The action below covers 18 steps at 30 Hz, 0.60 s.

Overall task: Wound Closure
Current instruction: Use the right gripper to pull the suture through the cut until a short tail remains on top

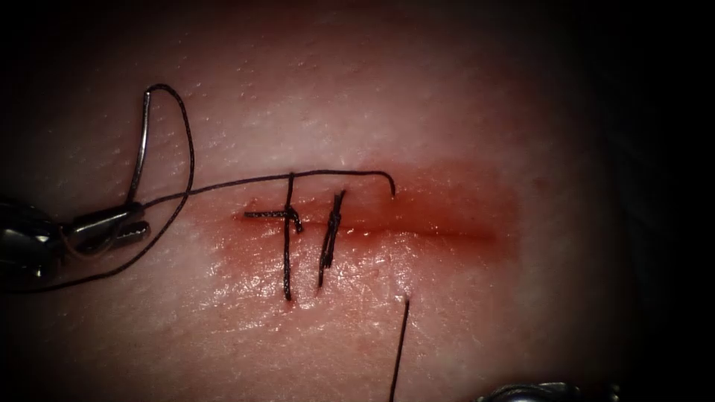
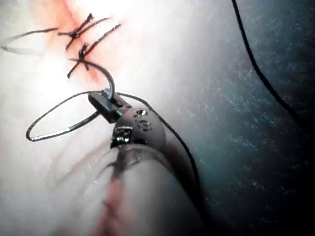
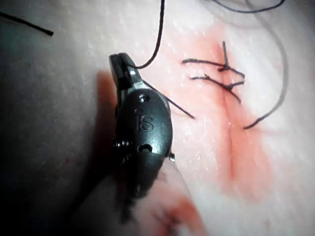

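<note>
The tissue (image 1: pixel 447 112) has a horizontal cut (image 1: pixel 447 227) with two stitches (image 1: pixel 289 223) at its left end. The left tool (image 1: pixel 112 223) is left of the cut, shut on the curved needle (image 1: pixel 140 149) near its middle. The needle rises free of the tissue, and the thread (image 1: pixel 190 149) leaves its upper end in a loop. Another run of thread (image 1: pixel 342 173) crosses above the cut and enters the tissue. It comes out below the cut (image 1: pixel 407 299) and drops toward the right tool (image 1: pixel 536 391). The right tool (image 3: pixel 124 66) is shut on the thread (image 3: pixel 160 29). The left tool (image 2: pixel 101 102) holds the needle (image 2: pixel 64 129).
Red fluid (image 1: pixel 462 208) stains the tissue around the unstitched right part of the cut. A cut end of thread (image 3: pixel 29 24) lies on the tissue. Dark ground borders the tissue on the right (image 1: pixel 670 223).
</note>
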Each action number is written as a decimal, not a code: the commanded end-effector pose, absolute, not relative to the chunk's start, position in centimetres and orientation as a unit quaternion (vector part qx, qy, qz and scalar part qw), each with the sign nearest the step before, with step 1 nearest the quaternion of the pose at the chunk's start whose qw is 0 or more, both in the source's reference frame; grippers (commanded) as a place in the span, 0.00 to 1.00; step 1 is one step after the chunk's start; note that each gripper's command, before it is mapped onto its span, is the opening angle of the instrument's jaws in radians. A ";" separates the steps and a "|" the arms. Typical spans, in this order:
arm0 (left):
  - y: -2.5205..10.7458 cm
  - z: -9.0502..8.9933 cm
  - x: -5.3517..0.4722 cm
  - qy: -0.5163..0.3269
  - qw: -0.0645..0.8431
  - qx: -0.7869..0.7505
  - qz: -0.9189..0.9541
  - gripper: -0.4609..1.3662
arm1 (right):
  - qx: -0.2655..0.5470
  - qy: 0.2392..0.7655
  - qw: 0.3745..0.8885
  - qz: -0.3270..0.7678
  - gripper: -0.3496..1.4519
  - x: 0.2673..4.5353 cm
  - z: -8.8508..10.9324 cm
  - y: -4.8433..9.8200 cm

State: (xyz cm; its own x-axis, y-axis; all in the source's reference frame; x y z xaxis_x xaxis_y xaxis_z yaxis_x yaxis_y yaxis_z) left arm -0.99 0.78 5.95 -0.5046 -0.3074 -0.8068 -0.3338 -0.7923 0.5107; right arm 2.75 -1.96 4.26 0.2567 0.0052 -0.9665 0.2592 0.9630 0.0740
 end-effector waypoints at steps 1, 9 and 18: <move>0.8 5.9 -0.97 0.318 0.006 -0.498 0.807 0.06 | 0.105 0.604 0.786 -0.082 0.00 2.76 4.2 -2.0; 0.8 5.9 -0.94 0.318 0.005 -0.498 0.807 0.06 | 0.106 0.600 0.789 -0.086 0.00 2.85 4.0 -2.2; 0.8 5.9 -0.94 0.317 0.007 -0.499 0.806 0.06 | 0.103 0.610 0.780 -0.091 0.00 2.97 3.8 -2.5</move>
State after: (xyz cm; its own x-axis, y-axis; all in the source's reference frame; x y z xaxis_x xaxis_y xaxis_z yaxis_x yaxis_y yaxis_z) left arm -0.94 0.76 5.94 -0.5017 -0.3053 -0.8094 -0.3329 -0.7955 0.5064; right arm 3.00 -2.50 3.80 0.2378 -0.0175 -0.9711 0.2767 0.9596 0.0504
